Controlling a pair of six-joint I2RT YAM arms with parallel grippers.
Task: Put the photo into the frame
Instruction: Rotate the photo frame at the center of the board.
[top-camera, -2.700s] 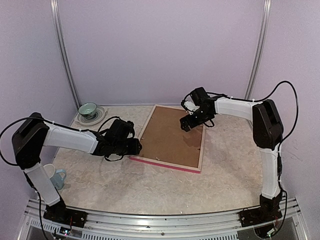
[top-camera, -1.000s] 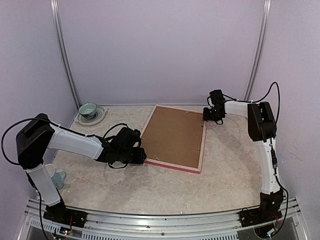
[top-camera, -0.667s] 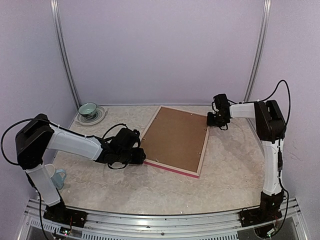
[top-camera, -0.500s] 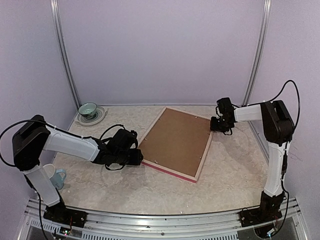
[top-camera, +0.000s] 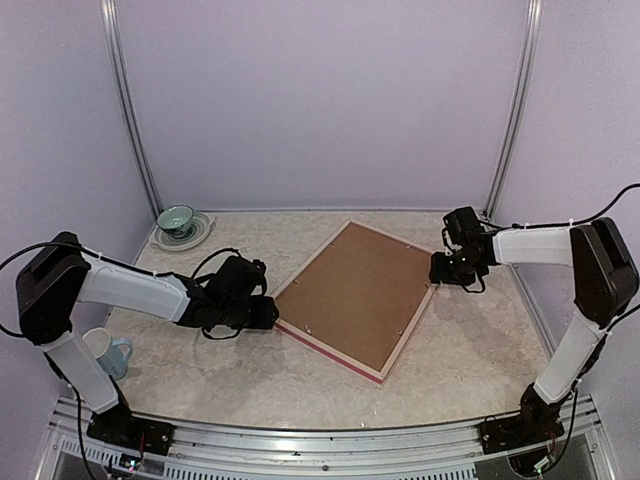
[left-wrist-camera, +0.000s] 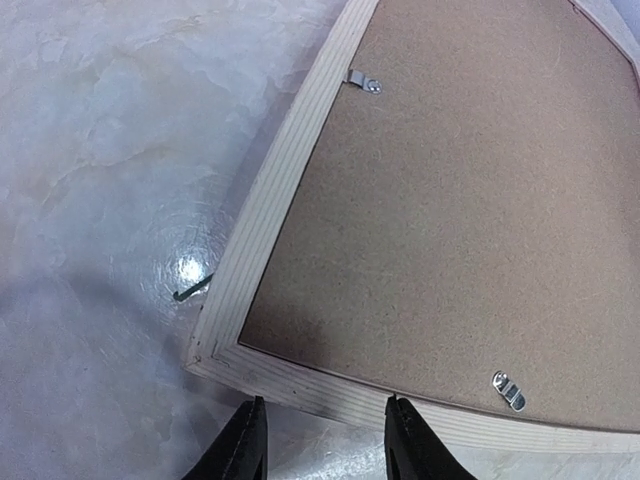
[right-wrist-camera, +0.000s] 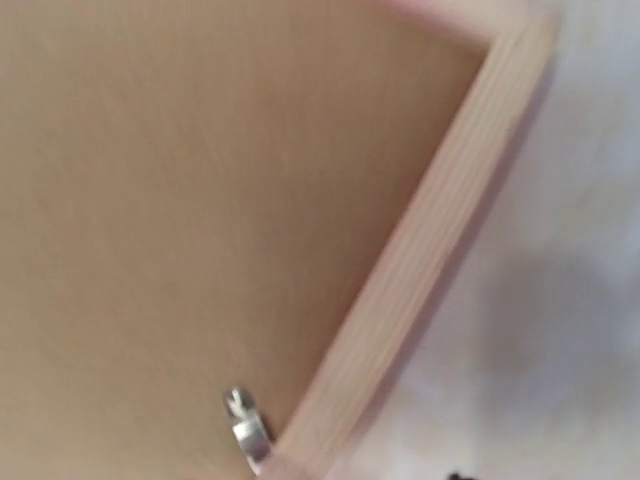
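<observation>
Frame (top-camera: 409, 332) lies flat on the table (top-camera: 480, 350), pale wood side up and turned at an angle, with a brown backing board (top-camera: 355, 292) filling it. Only the overhead camera shows all of it. That view also shows the pink edge along the frame's near side, a green bowl (top-camera: 176, 215) on a saucer at the far left, and a pale blue mug (top-camera: 112, 351) near my left base.

My left wrist camera adds what the overhead view is too far off to give: the mitred corner of the wood and two small metal clips (left-wrist-camera: 363, 81) pinning the board. My left fingers (left-wrist-camera: 245, 450) stand partly apart right at the outer edge of the near rail, close to that corner. Bare table shows between them, and they clamp nothing. I cannot tell whether they touch the wood.

From above, my right fingers (top-camera: 441, 268) sit at the frame's far right corner. That wrist's own picture is blurred, showing only rail, board and one more clip (right-wrist-camera: 246, 426), so I cannot tell whether they are released or clenched.
</observation>
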